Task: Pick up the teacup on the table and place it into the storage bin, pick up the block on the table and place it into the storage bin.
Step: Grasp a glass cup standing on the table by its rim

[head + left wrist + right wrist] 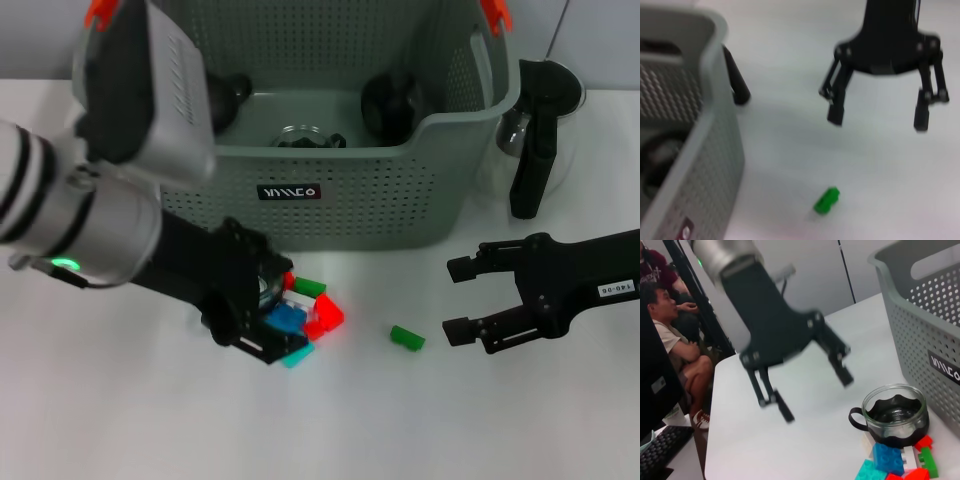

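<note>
Nearest the head camera, the left gripper [262, 325] hangs low over a heap of coloured plastic blocks [305, 318] on the white table [420, 420], in front of the grey-green perforated storage bin [330, 190]. Its fingers stand wide apart, holding nothing, as the right wrist view shows [805, 385]. A clear glass teacup with a dark base [894, 415] stands on the table touching the heap, between the heap and the bin's front wall; in the head view the left gripper hides most of it. So the teacup lies off to the side of the left gripper, toward the bin, and this arm is clearly the nearer one. The right gripper [463, 298], also wide open and empty, waits well to the side of the bin's front corner, with one small green block [407, 338] lying just beside it.
</note>
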Available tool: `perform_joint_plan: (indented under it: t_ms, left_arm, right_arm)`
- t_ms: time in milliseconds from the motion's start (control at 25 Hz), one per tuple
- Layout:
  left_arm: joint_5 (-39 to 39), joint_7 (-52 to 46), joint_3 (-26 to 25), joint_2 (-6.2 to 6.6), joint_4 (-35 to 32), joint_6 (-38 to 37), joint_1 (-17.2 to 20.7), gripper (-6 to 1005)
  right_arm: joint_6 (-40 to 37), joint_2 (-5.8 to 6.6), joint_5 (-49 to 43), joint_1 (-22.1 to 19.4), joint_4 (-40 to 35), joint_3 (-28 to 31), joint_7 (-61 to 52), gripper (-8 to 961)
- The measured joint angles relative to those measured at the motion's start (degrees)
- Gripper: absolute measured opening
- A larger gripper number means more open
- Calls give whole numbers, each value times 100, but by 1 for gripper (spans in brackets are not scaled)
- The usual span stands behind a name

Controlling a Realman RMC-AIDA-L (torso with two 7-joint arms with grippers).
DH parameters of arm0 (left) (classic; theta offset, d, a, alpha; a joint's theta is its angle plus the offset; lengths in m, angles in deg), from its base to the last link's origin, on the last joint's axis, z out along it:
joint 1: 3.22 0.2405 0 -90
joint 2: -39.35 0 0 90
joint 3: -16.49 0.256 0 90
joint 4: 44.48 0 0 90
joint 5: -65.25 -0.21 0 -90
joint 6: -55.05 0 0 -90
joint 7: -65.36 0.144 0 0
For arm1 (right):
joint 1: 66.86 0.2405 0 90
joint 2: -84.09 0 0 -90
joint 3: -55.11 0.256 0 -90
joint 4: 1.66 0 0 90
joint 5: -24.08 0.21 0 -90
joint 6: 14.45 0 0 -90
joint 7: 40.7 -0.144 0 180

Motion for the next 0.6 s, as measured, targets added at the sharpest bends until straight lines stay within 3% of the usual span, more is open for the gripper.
perform_joint_plan:
  t_ms: [160,600]
  left_arm:
    - [-282,-101,367,9,393,338,-73,824]
    - [-936,-689,498,8,1004,959,-410,819]
  right_arm:
    - [1,-7,3,11,0,8,-7,946]
    - [71,-63,6,-34,3,9,-21,946]
